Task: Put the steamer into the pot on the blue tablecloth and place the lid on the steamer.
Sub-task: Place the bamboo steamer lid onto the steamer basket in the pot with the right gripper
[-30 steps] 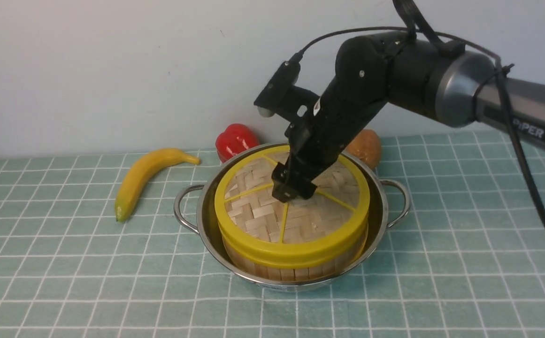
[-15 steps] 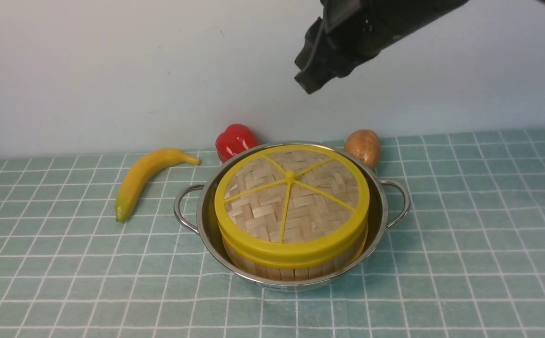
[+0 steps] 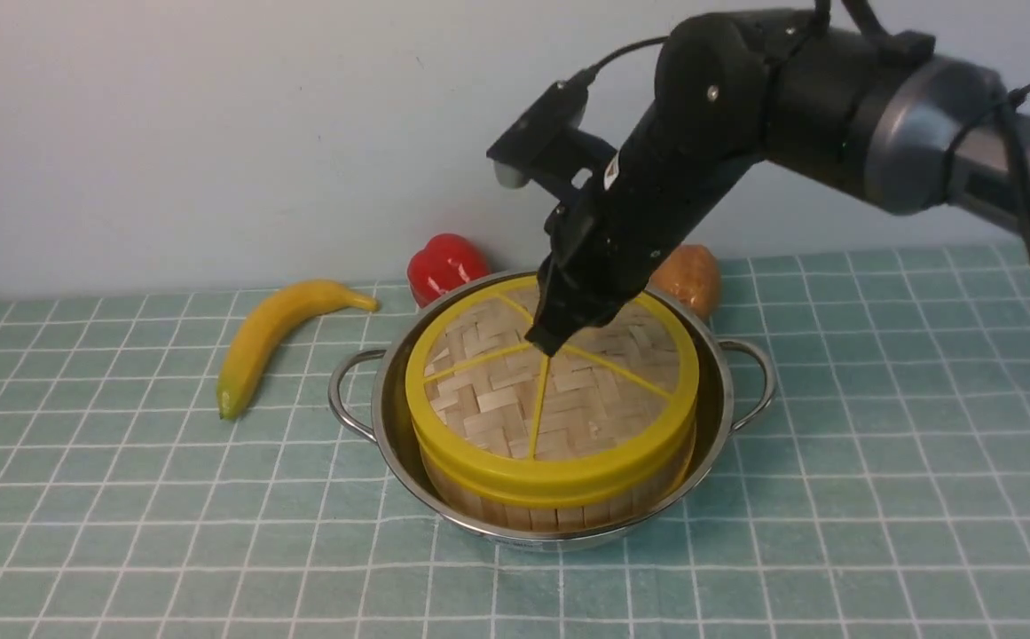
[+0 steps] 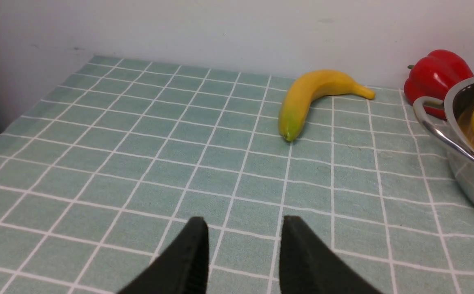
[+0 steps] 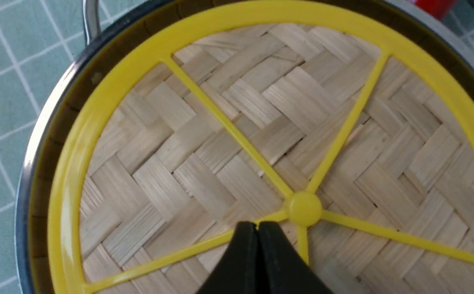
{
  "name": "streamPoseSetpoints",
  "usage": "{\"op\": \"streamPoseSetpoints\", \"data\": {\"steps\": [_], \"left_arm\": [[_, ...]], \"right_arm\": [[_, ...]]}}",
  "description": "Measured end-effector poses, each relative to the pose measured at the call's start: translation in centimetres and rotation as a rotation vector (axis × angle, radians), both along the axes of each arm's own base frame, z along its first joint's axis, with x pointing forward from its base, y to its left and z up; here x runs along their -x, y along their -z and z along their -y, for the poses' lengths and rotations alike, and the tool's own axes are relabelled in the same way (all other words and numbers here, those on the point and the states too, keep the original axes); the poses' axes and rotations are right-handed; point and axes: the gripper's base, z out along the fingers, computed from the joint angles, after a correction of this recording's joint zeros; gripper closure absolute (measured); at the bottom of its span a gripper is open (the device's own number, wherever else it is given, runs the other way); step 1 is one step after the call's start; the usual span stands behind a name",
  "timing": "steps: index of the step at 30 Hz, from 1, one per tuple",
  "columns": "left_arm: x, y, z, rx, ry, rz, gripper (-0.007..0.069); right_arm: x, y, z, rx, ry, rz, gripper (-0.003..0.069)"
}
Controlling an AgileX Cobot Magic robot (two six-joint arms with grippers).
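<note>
While lid [image 3: 552, 382] caps steamer [image 3: 559, 506], right jaws closed

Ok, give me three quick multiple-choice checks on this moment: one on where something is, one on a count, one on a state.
1. Where is the lid?
A. on the steamer in the pot
B. flat on the cloth
C. leaning on the wall

2. How many food items lie outside the pot?
A. one
B. three
C. five

3. How are the right gripper's jaws?
A. wide open
B. shut on the knob
C. shut, holding nothing

Answers:
1 A, its yellow rim caps the basket inside the pot.
2 B, banana, pepper, and a brown item behind the pot.
3 C, the tips meet beside the knob.
</note>
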Motion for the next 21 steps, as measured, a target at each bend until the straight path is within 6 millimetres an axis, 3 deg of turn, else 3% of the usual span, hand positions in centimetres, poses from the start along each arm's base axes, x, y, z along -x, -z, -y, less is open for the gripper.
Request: {"op": "streamPoseSetpoints", "data": {"steps": [6, 12, 17, 21], "left_arm": [[0.0, 0.0, 0.0, 0.000, 0.000, 0.000, 0.0382], [0.0, 0.0, 0.0, 0.000, 0.000, 0.000, 0.0382], [0.0, 0.0, 0.0, 0.000, 0.000, 0.000, 0.0382], [0.0, 0.0, 0.0, 0.000, 0.000, 0.000, 0.0382]], "right_arm": [[-0.4, 2.7, -0.6, 0.005, -0.004, -0.073, 0.0664], [0.2, 3.4, -1.6, -0.026, -0.060, -0.125, 0.0659], [0.3, 3.0, -1.9, -0.009, -0.069, -0.098, 0.0659], [0.3, 0.2, -1.4, 0.014, -0.067, -0.033, 0.0658]]}}
